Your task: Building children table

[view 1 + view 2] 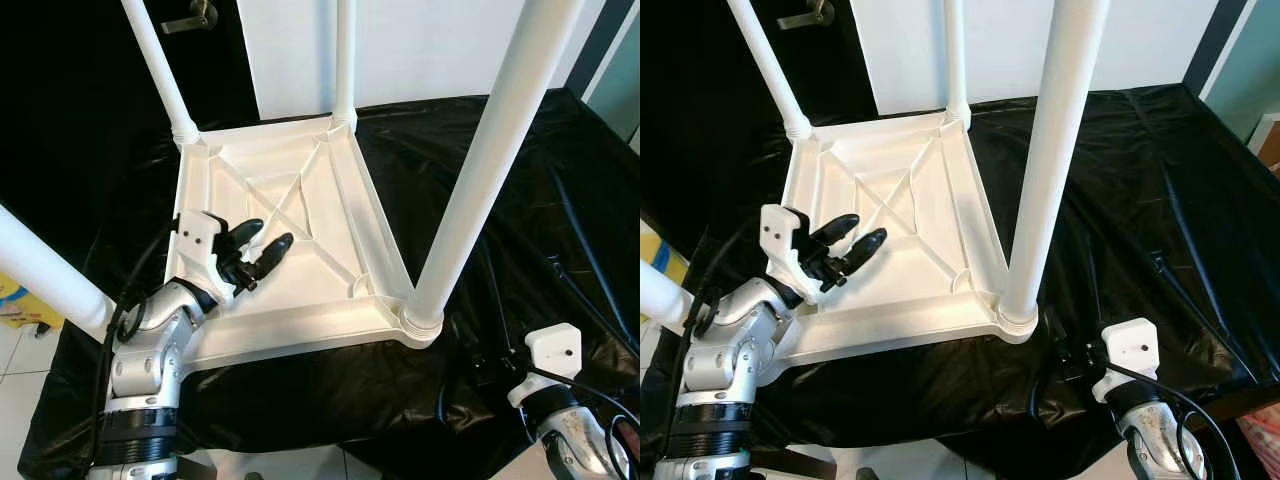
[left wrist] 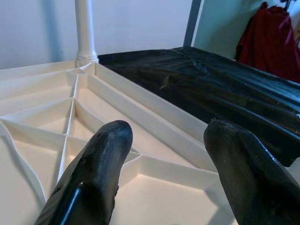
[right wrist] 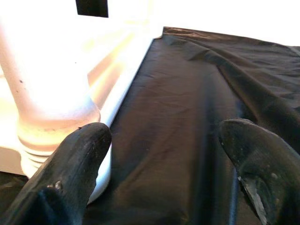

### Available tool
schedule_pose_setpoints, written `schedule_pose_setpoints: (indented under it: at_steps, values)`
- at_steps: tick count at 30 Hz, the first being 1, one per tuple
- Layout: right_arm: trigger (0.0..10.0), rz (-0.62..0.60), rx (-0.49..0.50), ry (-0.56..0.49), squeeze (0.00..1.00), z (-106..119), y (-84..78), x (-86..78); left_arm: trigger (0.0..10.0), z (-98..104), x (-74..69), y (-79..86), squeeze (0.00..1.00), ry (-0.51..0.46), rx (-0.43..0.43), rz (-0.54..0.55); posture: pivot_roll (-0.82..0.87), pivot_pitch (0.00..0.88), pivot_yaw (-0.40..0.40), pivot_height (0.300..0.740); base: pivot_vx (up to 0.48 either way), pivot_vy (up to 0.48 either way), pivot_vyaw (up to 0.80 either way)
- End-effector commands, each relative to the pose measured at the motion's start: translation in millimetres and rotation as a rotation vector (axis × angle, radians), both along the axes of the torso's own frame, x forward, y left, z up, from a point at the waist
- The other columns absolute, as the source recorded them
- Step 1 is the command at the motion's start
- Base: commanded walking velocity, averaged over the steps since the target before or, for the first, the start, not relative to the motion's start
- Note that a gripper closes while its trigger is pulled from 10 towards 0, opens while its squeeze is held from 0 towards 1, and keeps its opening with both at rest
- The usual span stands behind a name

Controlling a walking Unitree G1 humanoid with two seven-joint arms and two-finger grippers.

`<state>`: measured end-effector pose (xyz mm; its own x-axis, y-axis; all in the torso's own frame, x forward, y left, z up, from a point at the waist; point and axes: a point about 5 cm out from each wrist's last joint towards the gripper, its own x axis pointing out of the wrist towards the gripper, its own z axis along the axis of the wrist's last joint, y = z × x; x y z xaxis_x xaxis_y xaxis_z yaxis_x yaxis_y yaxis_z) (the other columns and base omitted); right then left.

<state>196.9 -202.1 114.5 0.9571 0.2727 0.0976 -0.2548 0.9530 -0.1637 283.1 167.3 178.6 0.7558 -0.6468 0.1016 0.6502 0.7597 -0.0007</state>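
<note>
A white plastic children's table (image 1: 300,342) lies upside down on a black sheet (image 1: 530,210). Its legs stand up at the corners: far left (image 1: 160,70), far right (image 1: 345,60), near right (image 1: 480,170) and near left (image 1: 45,275). My left gripper (image 1: 268,234) hovers open just above the ribbed underside (image 2: 70,122), near the near-left corner, with nothing between its fingers (image 2: 98,159). At the lower right, my right gripper (image 3: 166,133) is open low over the sheet, next to the threaded base of the near-right leg (image 3: 51,93). Its white wrist (image 1: 552,352) sits right of that leg.
The black sheet covers the whole work surface and spreads wide to the right. A dark door with a metal handle (image 1: 195,15) and a white wall stand behind. A yellow item (image 1: 20,300) lies on the floor at the left. Red cloth (image 2: 267,37) hangs far off.
</note>
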Motion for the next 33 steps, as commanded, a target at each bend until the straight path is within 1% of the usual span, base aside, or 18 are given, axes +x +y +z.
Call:
schedule_pose_setpoints:
  at_steps: [1,2,3,4,5,6,7,9,11,16,18,19,21,25,26,29,31,33]
  values:
    - [10.0,0.04,0.005,0.023,0.0,1.2,-1.5,0.2,10.0,-1.4,-11.7,5.6,0.0,0.016,0.025,-0.143,-0.17,0.038,0.072,0.74,0.0,0.0,0.0]
    - [10.0,0.098,0.002,0.042,0.0,3.2,-0.6,3.1,10.0,-5.4,-19.9,12.1,0.0,0.037,0.059,-0.164,-0.16,0.031,0.071,0.74,0.0,0.0,0.0]
    - [10.0,0.156,-0.003,0.059,0.0,6.3,0.1,6.8,10.0,-9.5,-23.7,16.8,0.0,0.062,0.065,-0.157,-0.16,0.024,0.072,0.74,0.0,0.0,0.0]
    - [10.0,0.156,-0.003,0.059,0.0,6.3,0.1,6.8,10.0,-9.5,-23.7,16.8,0.0,0.062,0.065,-0.157,-0.16,0.024,0.072,0.74,0.0,0.0,0.0]
    - [10.0,0.204,-0.016,0.069,0.0,9.0,0.8,9.5,10.0,-13.4,-25.7,20.3,0.0,0.082,0.066,-0.149,-0.16,0.021,0.072,0.74,0.0,0.0,0.0]
    - [10.0,0.204,-0.016,0.069,0.0,9.0,0.8,9.5,10.0,-13.4,-25.7,20.3,0.0,0.082,0.066,-0.149,-0.16,0.021,0.072,0.74,0.0,0.0,0.0]
    - [10.0,0.23,-0.026,0.073,0.0,10.8,0.9,10.8,10.0,-15.1,-26.9,22.0,0.0,0.094,0.059,-0.143,-0.16,0.021,0.072,0.74,0.0,0.0,0.0]
    - [10.0,0.23,-0.026,0.073,0.0,10.8,0.9,10.8,10.0,-15.1,-26.9,22.0,0.0,0.094,0.059,-0.143,-0.16,0.021,0.072,0.74,0.0,0.0,0.0]
    - [10.0,0.292,-0.033,0.087,0.0,14.3,3.2,11.8,10.0,-22.1,-33.9,28.1,0.0,0.117,0.116,-0.133,-0.15,0.009,0.071,0.74,0.0,0.0,0.0]
    - [10.0,0.35,-0.029,0.104,0.0,15.4,7.5,10.4,10.0,-24.9,-40.2,36.2,0.0,0.11,0.149,-0.092,-0.15,0.001,0.073,0.74,0.0,0.0,0.0]
    - [10.0,0.381,-0.023,0.112,0.0,15.9,11.2,9.2,10.0,-28.8,-44.3,42.2,0.0,0.152,0.143,-0.084,-0.15,0.0,0.073,0.74,0.0,0.0,0.0]
    - [10.0,0.381,-0.023,0.112,0.0,15.9,11.2,9.2,10.0,-28.8,-44.3,42.2,0.0,0.152,0.143,-0.084,-0.15,0.0,0.073,0.74,0.0,0.0,0.0]
    - [10.0,0.421,-0.026,0.132,0.0,16.2,13.4,7.6,10.0,-30.2,-49.3,42.9,0.0,0.169,0.154,-0.094,-0.15,0.0,0.075,0.74,0.0,0.0,0.0]
    - [10.0,0.444,-0.031,0.147,0.0,16.2,13.6,6.5,10.0,-30.7,-51.5,42.5,0.0,0.168,0.165,-0.098,-0.15,0.0,0.076,0.74,0.0,0.0,0.0]
    - [10.0,0.475,-0.039,0.168,0.0,16.2,13.0,3.5,10.0,-31.9,-55.0,42.5,0.0,0.184,0.162,-0.116,-0.15,0.0,0.078,0.74,0.0,0.0,0.0]
    - [10.0,0.505,-0.041,0.19,0.0,16.3,12.4,0.7,10.0,-33.0,-58.4,41.8,0.0,0.201,0.161,-0.138,-0.15,0.0,0.078,0.74,0.0,0.0,0.0]
    - [10.0,0.541,-0.049,0.206,0.0,18.3,13.4,-1.7,10.0,-35.9,-68.4,34.7,0.0,0.223,0.172,-0.213,-0.15,0.0,0.082,0.74,0.0,0.0,0.0]
    - [10.0,0.541,-0.049,0.206,0.0,18.3,13.4,-1.7,10.0,-35.9,-68.4,34.7,0.0,0.223,0.172,-0.213,-0.15,0.0,0.082,0.74,0.0,0.0,0.0]
